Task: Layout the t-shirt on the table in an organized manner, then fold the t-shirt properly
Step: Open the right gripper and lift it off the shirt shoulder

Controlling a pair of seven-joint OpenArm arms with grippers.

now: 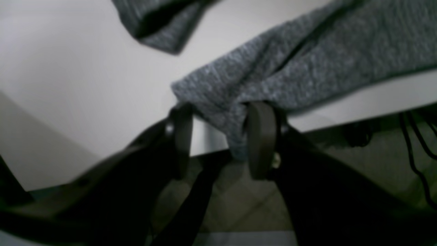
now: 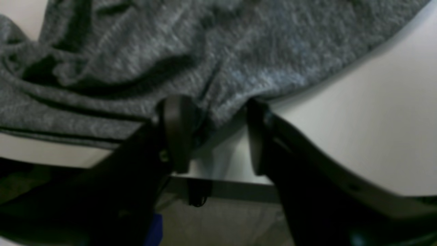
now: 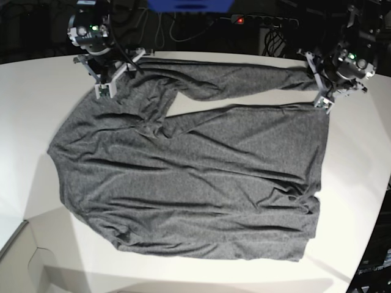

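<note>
Across the white table [image 3: 36,104] lies the t-shirt [image 3: 189,183], a heathered dark charcoal-grey knit with no print, spread out wide and mostly flat in the base view. Its body fills the middle of the tabletop, with long shallow ripples running across the cloth and a bunched fold near the upper left where the fabric twists over itself. One long sleeve stretches along the far edge of the table toward the upper right, with a wedge of bare table showing between it and the body. The near hem runs ragged along the lower part of the view and curls slightly at the lower right corner. At the far left corner of the garment sits the right gripper [image 2: 213,135], and the right wrist view shows its two dark jaws standing apart with a clear gap between them; a tongue of the grey knit hangs down into that gap against the left jaw, but the jaws are not pressed together on it. At the far right end of the shirt sits the left gripper [image 1: 222,140], also spread partway; in the left wrist view a corner of the fabric droops over the table's edge between the jaws and touches the right one, while white table shows between the cloth and the left jaw. A separate fold of the shirt lies near the top of that view, well apart from the jaws. Both wrist views are blurred.
</note>
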